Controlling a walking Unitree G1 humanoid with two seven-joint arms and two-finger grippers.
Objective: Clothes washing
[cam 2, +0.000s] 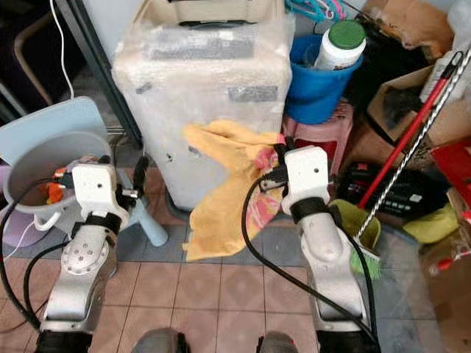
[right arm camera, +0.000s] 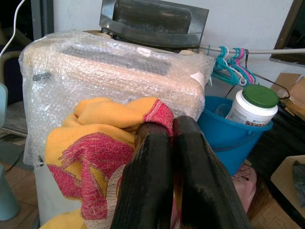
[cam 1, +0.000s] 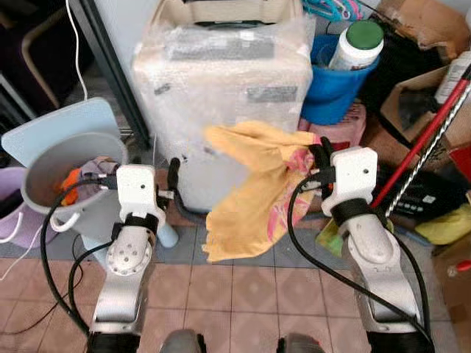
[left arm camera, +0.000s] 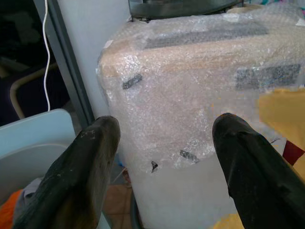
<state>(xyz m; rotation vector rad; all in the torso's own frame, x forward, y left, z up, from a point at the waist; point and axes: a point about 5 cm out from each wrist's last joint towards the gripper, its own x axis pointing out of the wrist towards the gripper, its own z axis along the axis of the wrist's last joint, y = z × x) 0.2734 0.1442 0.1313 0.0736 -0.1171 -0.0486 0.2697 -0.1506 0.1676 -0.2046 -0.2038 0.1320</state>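
**Item in transit: one yellow cloth, held before the washer**

- **Right end effector** (cam 1: pixel 321 163): my two black fingers pressed together on a bunched corner of the yellow cloth with a red-pink printed patch (cam 1: pixel 246 195). The cloth hangs free in the air, in front of the upper front face of the bubble-wrapped white top-loading washing machine (cam 1: pixel 221 95), clear of the tiled floor (cam 1: pixel 243 290).
- **Left end effector** (cam 1: pixel 174 176): fingers spread wide and holding nothing, near the machine's lower left front corner, beside the grey plastic basket of clothes (cam 1: pixel 55 173) standing on a pale blue stool (cam 2: pixel 44 129).
- **Orientation of cloth:** long axis runs roughly vertical, tilted slightly; the gripped end is uppermost at my right, one fold juts toward the machine's left, and the loose tail points down at the floor.
- **Handling note (my judgement):** the step is carrying this piece up and over the machine's top edge to the drum opening in front of its raised dark lid (right arm camera: pixel 152 24). I should lift high enough that the hanging tail clears the front rim, then move forward over the opening before letting go. The tail may snag on the bubble wrap. Whether the drum opening is unobstructed I cannot tell.
- **Nearby:** blue plastic bucket holding a green-capped white jar (cam 1: pixel 357 44), at the machine's right side.
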